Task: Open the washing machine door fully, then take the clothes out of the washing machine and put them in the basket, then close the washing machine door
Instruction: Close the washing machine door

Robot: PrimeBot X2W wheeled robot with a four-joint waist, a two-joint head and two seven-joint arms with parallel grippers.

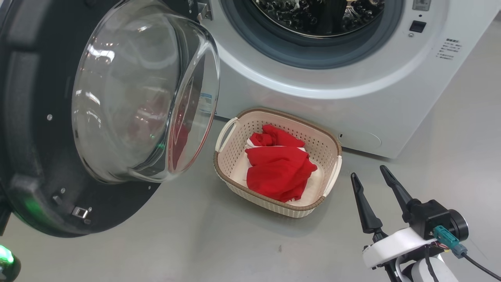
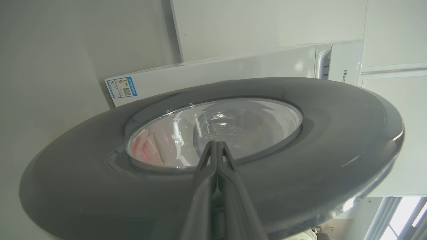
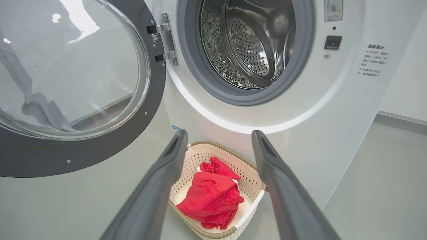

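The washing machine door (image 1: 35, 117) stands swung out at the left, its glass bowl (image 1: 129, 90) bulging toward the basket. The washing machine (image 1: 313, 98) has a bare steel drum (image 3: 247, 43). Both red clothes (image 1: 278, 168) lie in the cream basket (image 1: 289, 115) on the floor before the washer. My right gripper (image 1: 368, 172) hangs open to the right of the basket with nothing in it; its wrist view looks down on the clothes (image 3: 210, 196) between its fingers. My left gripper (image 2: 217, 142) is shut, tips at the door's outer glass (image 2: 233, 126).
Grey floor (image 1: 195, 243) runs around the basket. The open door (image 3: 83, 156) takes up the left side, its hinge (image 3: 166, 41) on the washer front. A green light (image 1: 6, 254) glows at the lower left. A blue label (image 2: 121, 87) marks the washer's side.
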